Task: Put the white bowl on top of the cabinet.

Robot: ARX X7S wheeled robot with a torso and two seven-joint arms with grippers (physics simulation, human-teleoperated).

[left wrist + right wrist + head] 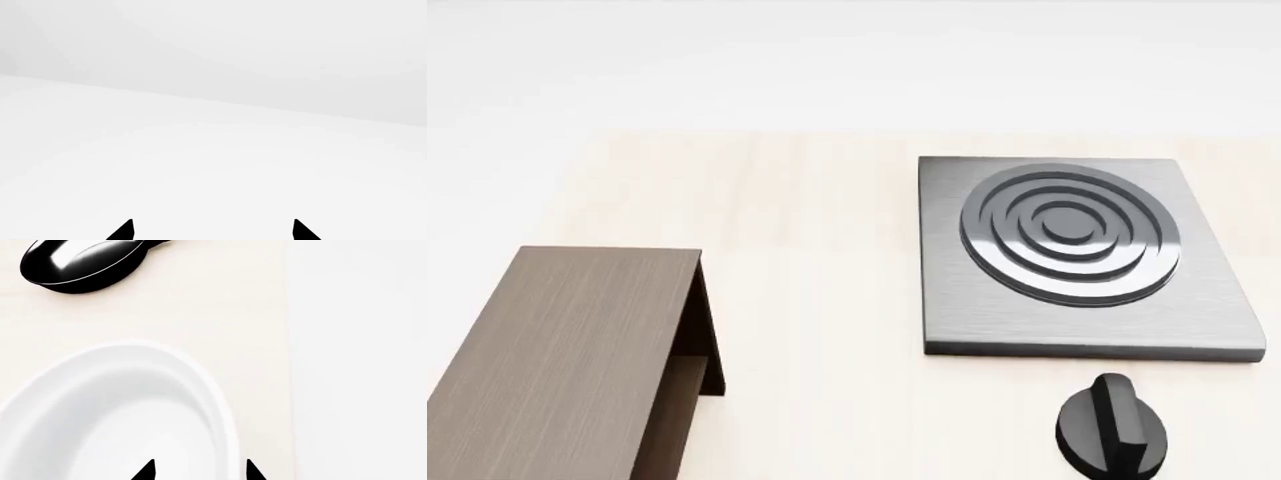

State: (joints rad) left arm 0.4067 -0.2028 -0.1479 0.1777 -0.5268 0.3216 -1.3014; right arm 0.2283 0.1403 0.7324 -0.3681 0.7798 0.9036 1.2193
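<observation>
White bowl (127,415) under the right gripper (199,471) (jaws straddling its rim).

Left wrist view: two black pointed fingertips (123,231) of left gripper (213,231) poke in at frame edge, set well apart, nothing between them. Beyond them, plain white flat surface (200,170) fills most of frame. Pale grey backdrop (253,45) past it (boundary a soft slanted line). No object visible near tips.
</observation>
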